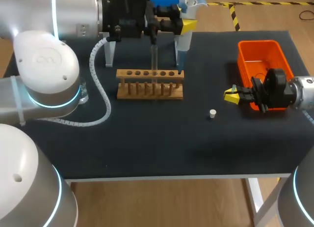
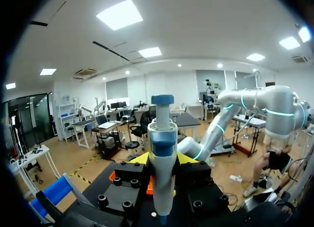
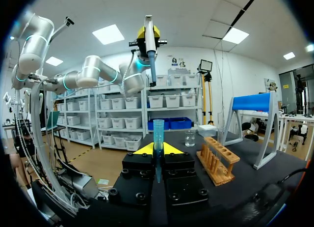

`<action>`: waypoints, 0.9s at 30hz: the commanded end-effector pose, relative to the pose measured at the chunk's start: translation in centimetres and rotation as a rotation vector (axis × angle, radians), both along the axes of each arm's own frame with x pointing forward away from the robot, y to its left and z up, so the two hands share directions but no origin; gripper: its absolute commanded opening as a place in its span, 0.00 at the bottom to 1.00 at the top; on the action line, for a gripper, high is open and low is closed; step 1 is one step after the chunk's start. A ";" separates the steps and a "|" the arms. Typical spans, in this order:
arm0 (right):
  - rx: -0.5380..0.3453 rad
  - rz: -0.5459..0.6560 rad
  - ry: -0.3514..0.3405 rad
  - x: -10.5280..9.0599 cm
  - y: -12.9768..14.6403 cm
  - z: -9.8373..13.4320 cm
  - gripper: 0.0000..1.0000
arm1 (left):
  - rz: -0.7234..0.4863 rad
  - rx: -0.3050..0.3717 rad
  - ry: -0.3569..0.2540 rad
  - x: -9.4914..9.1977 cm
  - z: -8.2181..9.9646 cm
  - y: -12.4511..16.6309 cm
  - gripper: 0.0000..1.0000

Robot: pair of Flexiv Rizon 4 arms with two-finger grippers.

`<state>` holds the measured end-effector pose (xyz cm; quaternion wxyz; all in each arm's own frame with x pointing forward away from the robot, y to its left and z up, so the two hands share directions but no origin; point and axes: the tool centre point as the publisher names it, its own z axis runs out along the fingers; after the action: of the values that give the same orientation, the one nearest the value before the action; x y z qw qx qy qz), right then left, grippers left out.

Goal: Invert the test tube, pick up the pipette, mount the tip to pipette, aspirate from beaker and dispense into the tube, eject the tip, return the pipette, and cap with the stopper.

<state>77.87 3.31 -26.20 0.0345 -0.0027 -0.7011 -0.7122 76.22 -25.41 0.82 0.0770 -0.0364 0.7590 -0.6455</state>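
Your left claw [image 2: 163, 160] is pinching the pipette [image 2: 163, 138] by its body and holding it high over the back of the worktop [image 1: 147, 138], close to the blue-topped stand [image 3: 251, 102]. Your right claw [image 3: 158, 149] is gripping the test tube [image 3: 158, 133] between its yellow tips, and it is hanging just in front of the orange bin [image 1: 245, 52] on the worktop's right side.

By my reading, you are sitting between picking up the pipette and mounting its tip. The pipette is already in your grasp, and its lower end is looking bare from the right wrist view, though that is small and hard to judge. A slim clear piece [image 1: 153, 57] is standing up out of the wooden rack [image 1: 149, 84], right under the left claw. I am taking it for the tip, but I cannot tell for sure.

For the next move, you are needing a straight, centred descent so the pipette's nose is pressing squarely into that piece. Coming in at an angle is likely to tip it or drag the rack.

Counting what is lying before you:
- one pipette
- one test tube
- one white stopper [image 1: 212, 113], lying alone on the worktop between the rack and the right claw
- one beaker [image 3: 190, 137], beyond the rack's far end
- one rack
- one bin
- one stand
- two claws, both occupied
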 end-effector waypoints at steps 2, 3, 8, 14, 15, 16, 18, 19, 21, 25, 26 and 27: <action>0.000 0.000 -0.001 -0.1 -0.1 0.0 0.00 | 0.000 -0.007 0.000 -0.1 -0.2 0.2 0.00; 0.000 0.000 -0.001 -0.1 -0.1 0.0 0.00 | 0.000 -0.009 0.000 -0.1 -0.2 0.2 0.00; 0.000 0.000 -0.001 -0.1 -0.1 0.0 0.00 | -0.006 -0.011 0.007 -0.1 -0.3 0.2 0.00; 0.000 0.000 -0.001 -0.1 -0.1 0.0 0.00 | -0.018 -0.013 0.026 0.0 -0.6 0.1 0.00; 0.000 0.000 -0.001 -0.1 -0.1 0.0 0.00 | -0.021 -0.014 0.028 0.0 -0.6 0.1 0.00; 0.000 0.000 -0.001 -0.1 -0.1 0.0 0.00 | -0.023 -0.016 0.032 0.0 -0.6 0.1 0.00; 0.000 0.000 -0.001 -0.1 -0.1 0.0 0.00 | -0.025 -0.015 0.033 -0.1 -0.6 0.1 0.00; 0.000 0.000 -0.001 -0.1 -0.1 0.0 0.00 | -0.026 -0.015 0.034 -0.1 -0.6 0.1 0.00; 0.000 0.000 -0.001 -0.1 -0.1 0.0 0.00 | -0.029 -0.015 0.038 -0.1 -0.7 0.1 0.00; 0.000 0.000 -0.001 -0.1 -0.1 0.0 0.00 | -0.033 -0.014 0.038 0.0 -0.7 0.1 0.00; 0.000 0.000 -0.001 -0.1 -0.1 0.0 0.00 | -0.034 -0.014 0.038 0.0 -0.7 0.1 0.00; 0.000 0.000 -0.001 -0.1 -0.1 0.0 0.00 | -0.038 -0.013 0.037 0.0 -0.7 0.1 0.00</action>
<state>77.87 3.31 -26.20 0.0345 -0.0027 -0.7011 -0.7122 76.07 -25.52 0.13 0.0528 -0.0379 0.7570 -0.6502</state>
